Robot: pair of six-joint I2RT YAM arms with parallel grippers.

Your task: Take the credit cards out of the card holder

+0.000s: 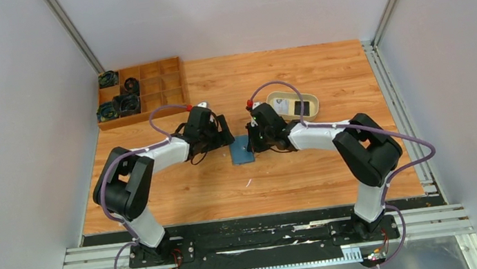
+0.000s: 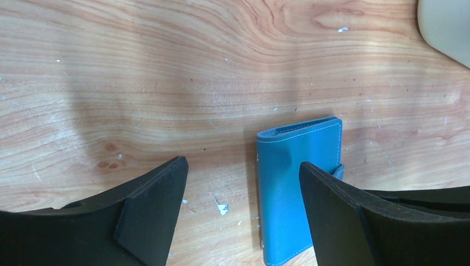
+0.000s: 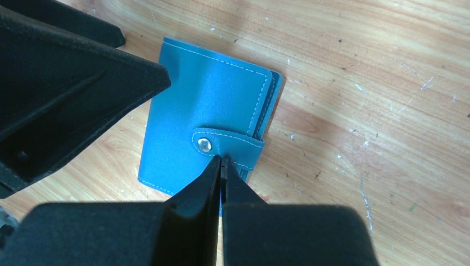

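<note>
Top external view: both arms crowd the card holder [image 1: 243, 150] at mid-table [image 1: 283, 73].

Biggest first: the wooden table, the cream oval tray [image 1: 293, 106] off behind the right arm, then the teal card holder lying flat and folded between the two wrists. The left gripper [image 2: 243, 166] hangs with jaws spread wide, one finger over the holder's cover, nothing held. The right gripper [image 3: 220, 160] is pressed fully together, tips touching the edge of the strap [image 3: 235, 141] just beside the snap [image 3: 204, 145]; whether strap material is caught between them, I cannot tell. My read: popping that snap is the step, so pin the cover down with the left and peel the strap upward, not sideways, or the whole holder slides.
</note>
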